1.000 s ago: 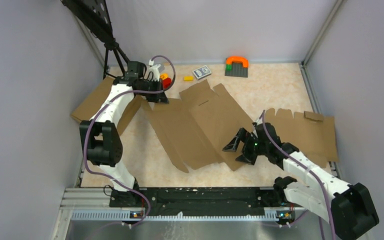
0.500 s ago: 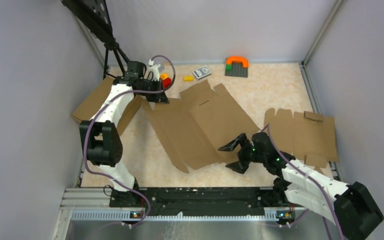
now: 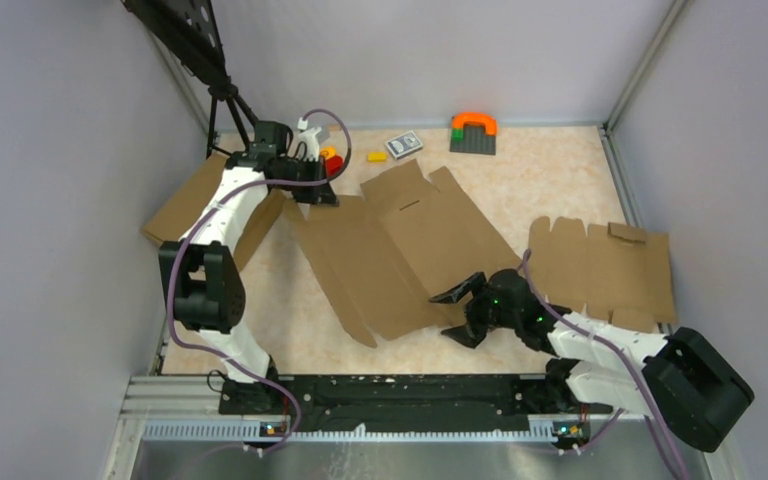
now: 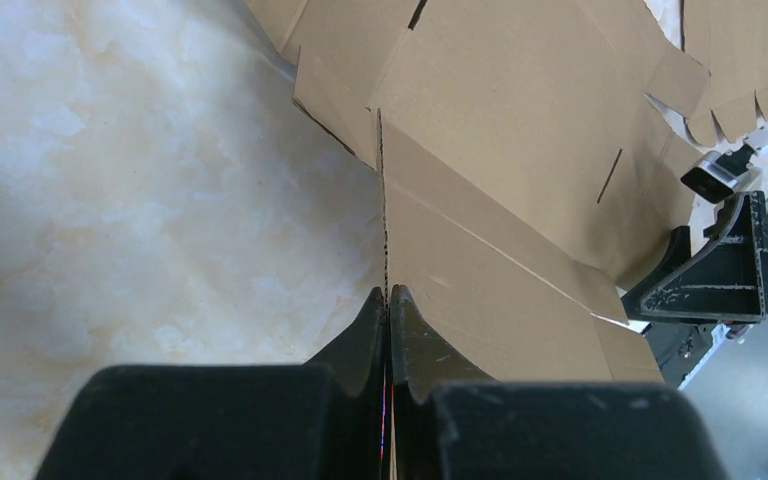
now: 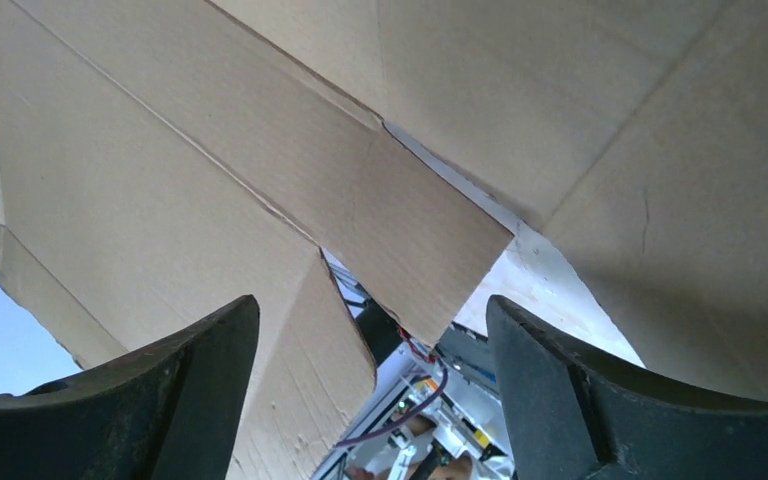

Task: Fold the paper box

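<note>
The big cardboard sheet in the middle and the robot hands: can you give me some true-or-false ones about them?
1. The left gripper is pinching an edge of the paper box. True.
2. The right gripper is squeezed shut. False: its jaws stand wide open at the sheet's near corner.
3. The paper box is folded up into a finished box. False: it is a spread-out sheet with its flaps unfolded.
4. An orange arch sits near the back wall. True.
</note>
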{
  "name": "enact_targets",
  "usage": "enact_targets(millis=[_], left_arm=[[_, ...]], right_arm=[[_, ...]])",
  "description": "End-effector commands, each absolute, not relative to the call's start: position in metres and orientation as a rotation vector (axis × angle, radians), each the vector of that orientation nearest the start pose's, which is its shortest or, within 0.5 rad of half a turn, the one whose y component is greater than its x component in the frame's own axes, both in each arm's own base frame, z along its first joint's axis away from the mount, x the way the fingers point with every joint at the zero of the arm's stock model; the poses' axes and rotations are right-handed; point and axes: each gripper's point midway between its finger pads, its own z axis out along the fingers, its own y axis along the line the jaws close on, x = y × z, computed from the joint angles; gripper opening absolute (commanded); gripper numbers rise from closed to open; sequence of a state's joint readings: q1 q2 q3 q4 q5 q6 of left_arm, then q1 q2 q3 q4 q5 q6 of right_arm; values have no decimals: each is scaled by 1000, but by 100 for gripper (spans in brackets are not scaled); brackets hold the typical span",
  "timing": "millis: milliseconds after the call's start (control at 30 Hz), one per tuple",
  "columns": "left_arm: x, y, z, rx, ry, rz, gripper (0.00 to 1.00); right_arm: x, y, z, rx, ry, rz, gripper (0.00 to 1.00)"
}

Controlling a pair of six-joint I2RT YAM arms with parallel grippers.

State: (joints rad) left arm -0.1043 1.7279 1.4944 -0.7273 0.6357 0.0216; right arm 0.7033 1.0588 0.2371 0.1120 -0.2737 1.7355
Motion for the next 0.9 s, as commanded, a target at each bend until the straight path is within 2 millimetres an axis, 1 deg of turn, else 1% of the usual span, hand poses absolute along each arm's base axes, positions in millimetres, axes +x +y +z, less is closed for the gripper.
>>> enact_targets(millis=[0,133,233,400,500,567,700,733,767,867], left_arm=[[397,-145,186,444,2379,-834,0],[396,-144,184,453,2395,-832,0],[395,-145,184,458,2396,-834,0],[394,-145,184,460,2398,-843,0],[393,-146,184,461,2398,-851,0],[393,-147,183,462,2399,-855,0],[391,-146,181,464,2407,-851,0],[391,-145,179,464,2413,-848,0],[389,-145,178,466,2419,-848,3],[390,-144,173,439,2441,-847,15]], right_arm=[[188,256,82,1195,2373,1389,80],[198,253,82,1172,2379,1358,68],[204,250,80,1153,2381,1316,62],[212,249,79,1113,2383,1277,36],[215,251,77,1085,2402,1254,24],[216,252,75,1065,2414,1244,19],[218,257,73,1006,2452,1229,0],[218,258,72,990,2465,1220,0],[218,258,71,979,2476,1207,0],[216,255,68,953,2494,1175,0]])
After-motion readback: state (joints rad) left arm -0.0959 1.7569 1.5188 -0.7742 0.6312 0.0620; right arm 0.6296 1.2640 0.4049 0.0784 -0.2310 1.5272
